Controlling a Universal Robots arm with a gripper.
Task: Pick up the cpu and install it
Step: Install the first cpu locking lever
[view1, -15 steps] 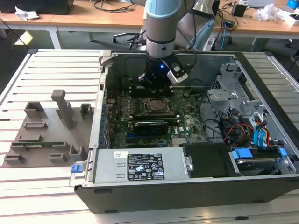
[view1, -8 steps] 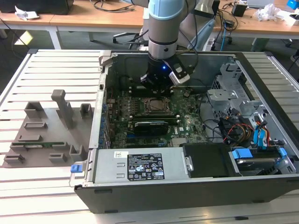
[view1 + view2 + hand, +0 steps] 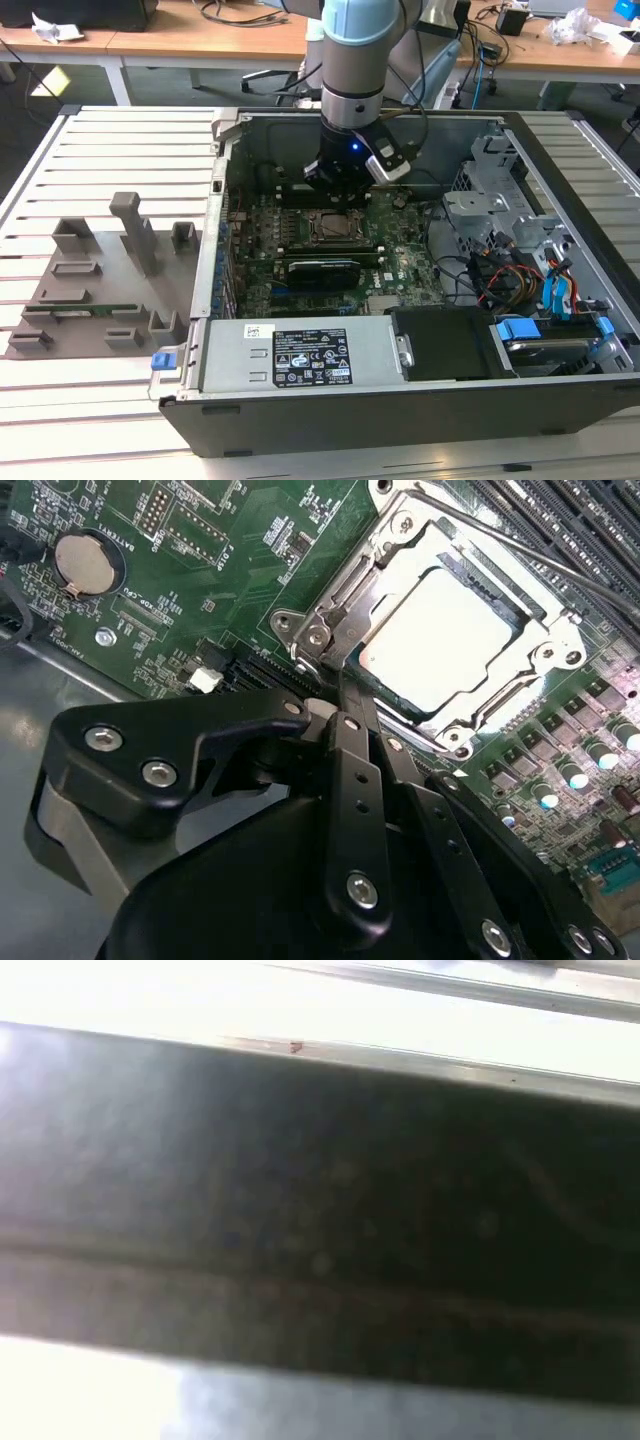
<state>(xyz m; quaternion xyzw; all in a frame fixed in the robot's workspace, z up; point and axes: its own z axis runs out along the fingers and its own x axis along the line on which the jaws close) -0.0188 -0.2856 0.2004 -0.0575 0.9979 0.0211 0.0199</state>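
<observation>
Shiny silver square cpu [image 3: 440, 630] sits in its metal socket frame [image 3: 345, 595] on the green board [image 3: 190, 540], upper right of my second wrist view. My black gripper [image 3: 345, 695] hangs just beside it; the jaws are shut on nothing.

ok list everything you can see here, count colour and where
cpu: one, silvery, seated in the socket on the motherboard, in the second wrist view
motherboard: one, green, inside the case
computer case: one, black and grey, open on the slatted table
expansion card: one, black, below the socket in the exterior view
power supply: one, grey, along the case's near edge
fixture tray: one, grey, at the exterior view's left
coin cell: one, silver, on the board
arm: one, pale blue and grey, above the socket
gripper: one, black, beside the socket's edge
</observation>
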